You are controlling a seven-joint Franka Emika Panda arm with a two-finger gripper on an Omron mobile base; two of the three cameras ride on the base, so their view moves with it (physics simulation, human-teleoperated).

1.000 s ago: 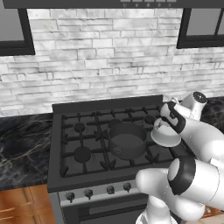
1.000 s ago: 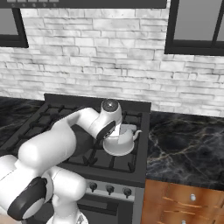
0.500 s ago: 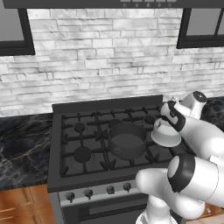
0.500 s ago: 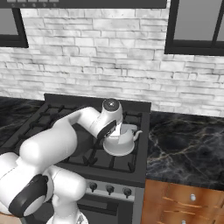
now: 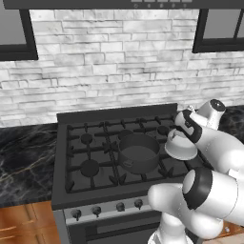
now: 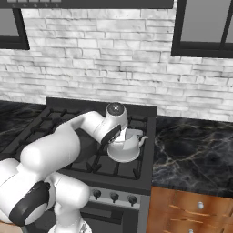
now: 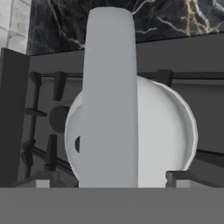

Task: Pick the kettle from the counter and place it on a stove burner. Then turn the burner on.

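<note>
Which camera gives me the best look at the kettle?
The hand view: the kettle shows large with its pale handle. In the right base view it is small on the grate; in the left base view the arm partly hides it.

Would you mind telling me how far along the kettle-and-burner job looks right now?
Done, as it looks: the kettle is off the counter and sits on the stove grate at the front right, beside the pot. In hand: the end effector is right above the kettle; whether it grips the handle is unclear. Left: turning the burner on; the knobs look untouched.
</note>
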